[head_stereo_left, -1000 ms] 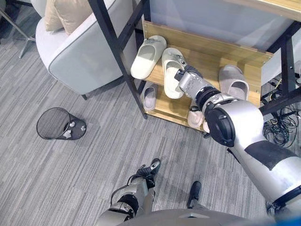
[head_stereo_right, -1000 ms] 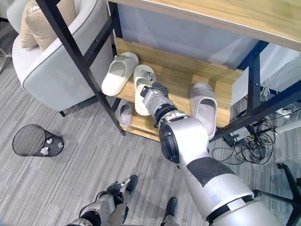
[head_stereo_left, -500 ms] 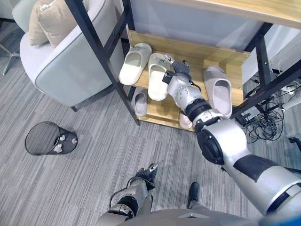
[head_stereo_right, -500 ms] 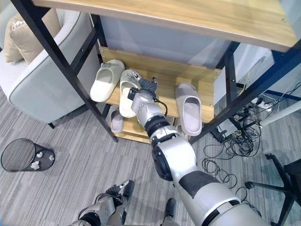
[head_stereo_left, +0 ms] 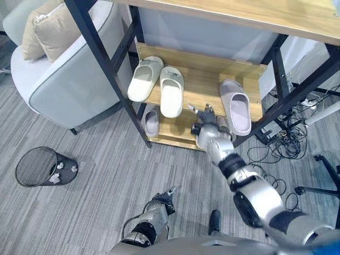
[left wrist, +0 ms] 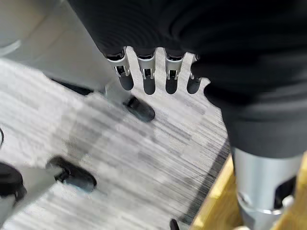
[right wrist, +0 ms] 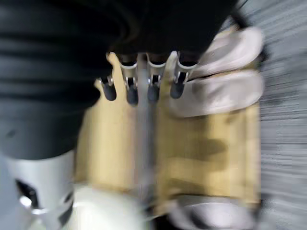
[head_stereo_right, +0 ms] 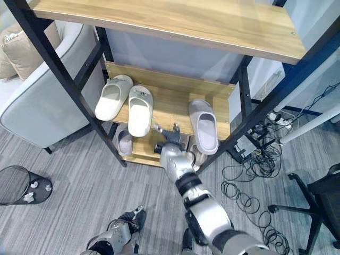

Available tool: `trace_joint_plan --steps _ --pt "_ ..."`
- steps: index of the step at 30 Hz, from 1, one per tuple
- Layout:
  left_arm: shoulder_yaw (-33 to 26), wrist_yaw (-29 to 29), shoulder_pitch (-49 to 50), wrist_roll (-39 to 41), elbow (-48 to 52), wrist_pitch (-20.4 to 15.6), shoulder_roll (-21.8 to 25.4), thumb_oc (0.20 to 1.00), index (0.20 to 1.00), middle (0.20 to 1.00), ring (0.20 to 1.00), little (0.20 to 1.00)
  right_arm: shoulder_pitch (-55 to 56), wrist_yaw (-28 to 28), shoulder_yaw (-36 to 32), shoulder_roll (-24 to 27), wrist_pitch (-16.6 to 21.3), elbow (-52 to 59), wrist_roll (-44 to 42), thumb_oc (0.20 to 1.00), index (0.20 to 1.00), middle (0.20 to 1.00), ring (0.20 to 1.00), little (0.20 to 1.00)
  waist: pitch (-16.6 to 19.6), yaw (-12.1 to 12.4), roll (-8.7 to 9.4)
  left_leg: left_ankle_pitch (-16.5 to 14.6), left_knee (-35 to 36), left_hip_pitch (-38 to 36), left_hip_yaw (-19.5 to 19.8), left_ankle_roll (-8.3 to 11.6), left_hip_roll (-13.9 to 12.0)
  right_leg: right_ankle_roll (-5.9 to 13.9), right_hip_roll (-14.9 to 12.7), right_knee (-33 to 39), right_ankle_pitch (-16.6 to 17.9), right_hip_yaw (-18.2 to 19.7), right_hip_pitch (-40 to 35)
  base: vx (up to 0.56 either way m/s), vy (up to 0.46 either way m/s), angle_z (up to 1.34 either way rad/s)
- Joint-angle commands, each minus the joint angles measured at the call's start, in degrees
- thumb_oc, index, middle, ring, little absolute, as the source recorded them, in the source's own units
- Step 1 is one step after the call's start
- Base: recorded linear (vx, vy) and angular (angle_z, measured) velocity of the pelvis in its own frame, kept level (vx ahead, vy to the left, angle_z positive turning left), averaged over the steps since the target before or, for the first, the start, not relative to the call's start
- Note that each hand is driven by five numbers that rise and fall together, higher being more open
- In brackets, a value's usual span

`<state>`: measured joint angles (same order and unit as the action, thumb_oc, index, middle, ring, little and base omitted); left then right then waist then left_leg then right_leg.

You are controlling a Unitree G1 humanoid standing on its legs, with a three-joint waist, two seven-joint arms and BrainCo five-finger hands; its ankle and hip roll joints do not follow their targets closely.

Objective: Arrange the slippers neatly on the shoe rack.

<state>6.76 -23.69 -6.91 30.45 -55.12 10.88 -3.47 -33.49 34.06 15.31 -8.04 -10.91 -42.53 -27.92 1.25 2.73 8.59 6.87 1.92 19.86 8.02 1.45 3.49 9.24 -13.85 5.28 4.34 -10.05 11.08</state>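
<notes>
Two cream slippers (head_stereo_left: 144, 78) (head_stereo_left: 171, 91) lie side by side at the left of the shoe rack's middle shelf (head_stereo_left: 202, 87). A grey-pink slipper (head_stereo_left: 236, 106) lies at the right of that shelf. On the lower shelf sits a small grey slipper (head_stereo_left: 152, 120), and a pale pair (right wrist: 218, 72) shows past my right fingers. My right hand (head_stereo_left: 207, 116) hovers open at the shelf's front edge, between the cream pair and the grey-pink slipper, holding nothing. My left hand (head_stereo_left: 166, 195) hangs low over the carpet, fingers (left wrist: 146, 81) relaxed and empty.
A grey armchair (head_stereo_left: 64, 85) with beige cushions stands left of the rack's black frame (head_stereo_left: 106, 69). A wire waste bin (head_stereo_left: 37, 167) with paper scraps lies on the carpet. Cables (head_stereo_left: 281, 146) and a chair base (head_stereo_left: 324, 183) are at the right. A wooden top shelf (head_stereo_right: 175, 24) overhangs.
My right hand has moved off the second cream slipper and drawn back to the shelf's front edge. That slipper still lies at an angle to its mate. The camera has shifted.
</notes>
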Motion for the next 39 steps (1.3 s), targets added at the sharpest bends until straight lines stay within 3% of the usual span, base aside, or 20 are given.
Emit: trace_joint_plan --steps 1,6,10,25,29,39 --pt "0.79 -1.46 -3.4 0.77 -2.53 0.08 -7.11 1.0 1.0 1.0 1.0 1.0 -10.01 -2.06 -5.44 -15.53 1.05 -2.62 -0.44 1.0 1.0 1.0 1.0 1.0 -4.33 1.49 -2.0 -4.02 3.08 -6.56 -0.02 -3.24 0.15 4.02 -0.15 -1.99 -5.82 -0.67 -5.52 0.04 -0.003 -0.07" --pt "0.77 -1.28 -1.97 -0.61 -2.72 0.55 -6.33 1.0 1.0 1.0 1.0 1.0 -8.88 -5.98 -3.99 -15.59 0.55 -1.79 0.99 1.0 1.0 1.0 1.0 1.0 -2.87 1.8 -1.64 -4.26 3.08 -6.61 0.42 -3.27 0.32 4.01 0.04 -1.29 -5.88 -1.1 -6.23 0.04 -0.011 0.03" --pt "0.0 0.61 -0.66 -4.0 -3.89 1.84 -4.32 1.0 1.0 1.0 1.0 1.0 -15.36 -13.66 -6.3 -16.82 -3.47 -8.17 -2.9 1.0 1.0 1.0 1.0 1.0 -2.32 2.74 -1.06 -4.21 3.08 -6.26 1.17 -3.25 0.6 4.12 -0.05 -1.0 -5.79 -1.93 -6.36 0.0 0.0 0.0" --pt "-2.64 6.43 4.25 -13.53 -2.82 1.62 -0.09 1.0 1.0 1.0 1.0 1.0 -29.7 -21.65 -11.67 -12.44 -4.76 -14.38 3.33 1.0 1.0 1.0 1.0 1.0 -2.63 4.83 0.14 -3.67 3.08 -5.05 2.3 -3.17 1.04 4.38 0.02 -1.3 -5.93 -2.95 -5.79 0.0 0.0 0.05" --pt "-3.24 8.14 5.03 -15.66 -3.11 1.44 0.95 1.0 1.0 1.0 1.0 1.0 -34.27 -26.45 -14.16 -11.22 -7.03 -18.92 3.68 1.0 1.0 1.0 1.0 1.0 -2.59 5.54 0.24 -3.65 3.08 -5.05 2.61 -3.1 1.11 4.36 0.01 -1.14 -6.06 -3.33 -5.81 0.0 0.0 0.0" --pt "-3.87 9.97 4.62 -16.67 -3.56 0.75 1.3 1.0 1.0 1.0 1.0 1.0 -39.87 -24.71 -19.12 -9.93 -6.02 -25.93 3.18 1.0 1.0 1.0 1.0 1.0 -3.31 6.4 0.84 -3.31 3.08 -3.98 3.04 -2.94 1.17 4.31 0.22 -1.33 -6.31 -3.93 -5.21 0.0 -0.001 0.04"
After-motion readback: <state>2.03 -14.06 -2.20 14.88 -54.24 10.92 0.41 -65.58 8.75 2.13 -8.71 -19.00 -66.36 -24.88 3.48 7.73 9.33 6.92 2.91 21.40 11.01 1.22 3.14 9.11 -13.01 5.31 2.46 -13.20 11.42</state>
